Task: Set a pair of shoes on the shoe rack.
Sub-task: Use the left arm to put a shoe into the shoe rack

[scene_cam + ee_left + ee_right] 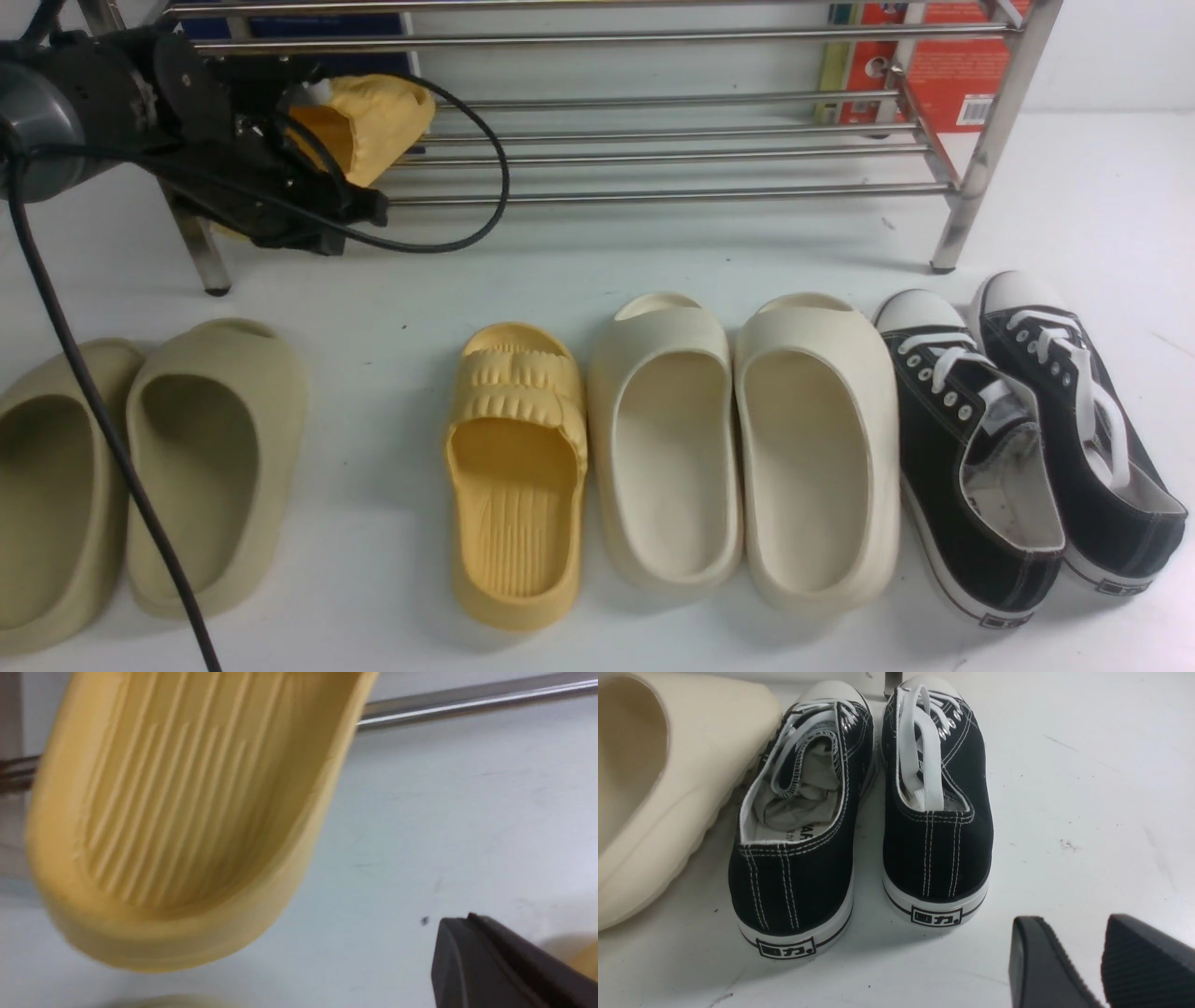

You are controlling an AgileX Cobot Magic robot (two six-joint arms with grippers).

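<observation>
Front view: at upper left the left pincer (362, 219), pressed together with nothing visibly gripped, sits just below a foam yellow slide (373, 117) tilted at the left end of the steel rack (653, 194). Its mate (516, 476) lies lower right of it on the table (373, 308), long axis toward the rack, probably nearer this arm. Left wrist view: a blurred, grooved footbed. Right wrist view: the right pincer (1069, 924) is spread beside canvas sneakers (859, 826).

Slide (373, 126) at rack (700, 149), mate (515, 476) before it
</observation>
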